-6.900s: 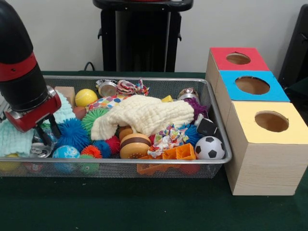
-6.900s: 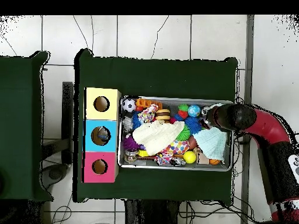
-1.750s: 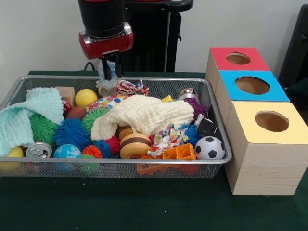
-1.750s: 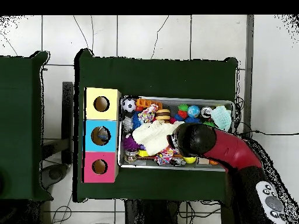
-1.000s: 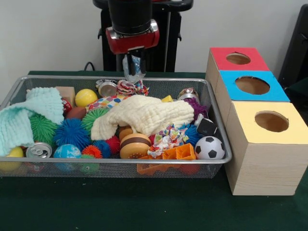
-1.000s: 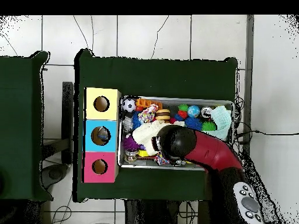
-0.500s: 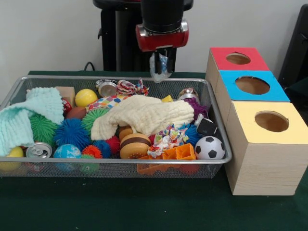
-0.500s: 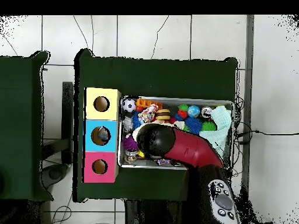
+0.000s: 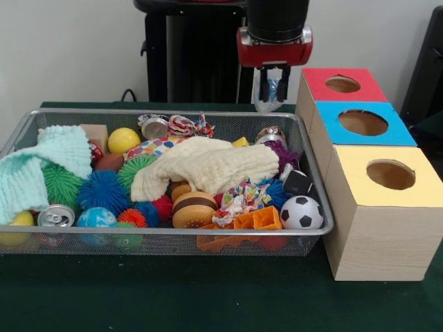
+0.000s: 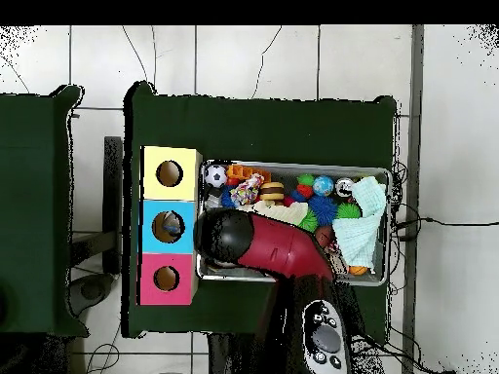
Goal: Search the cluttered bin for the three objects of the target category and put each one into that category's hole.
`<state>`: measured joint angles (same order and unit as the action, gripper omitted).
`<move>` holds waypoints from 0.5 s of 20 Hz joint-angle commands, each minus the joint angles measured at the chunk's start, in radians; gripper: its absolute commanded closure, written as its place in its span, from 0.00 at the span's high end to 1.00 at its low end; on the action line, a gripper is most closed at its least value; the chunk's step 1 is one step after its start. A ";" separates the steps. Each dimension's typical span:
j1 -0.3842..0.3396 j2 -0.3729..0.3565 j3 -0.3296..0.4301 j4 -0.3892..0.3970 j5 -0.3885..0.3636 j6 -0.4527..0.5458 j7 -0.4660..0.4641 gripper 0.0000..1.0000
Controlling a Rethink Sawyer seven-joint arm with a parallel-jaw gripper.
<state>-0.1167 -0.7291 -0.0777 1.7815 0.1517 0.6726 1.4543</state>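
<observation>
Front view: your gripper (image 9: 268,88) hangs above the bin's (image 9: 315,207) far corner, its fingers closed on a small crumpled, shiny object (image 9: 267,101) that dangles just below them. Judging by this, one item is mid-delivery and not yet dropped. The blue-topped box and its hole lie just beside the gripper, the red box a little farther off.
</observation>
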 commanded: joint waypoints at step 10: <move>0.136 -0.041 -0.085 -0.001 0.070 0.116 0.451 0.00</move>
<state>-0.0009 -0.7464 -0.1351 1.7817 0.1825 0.6780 1.6131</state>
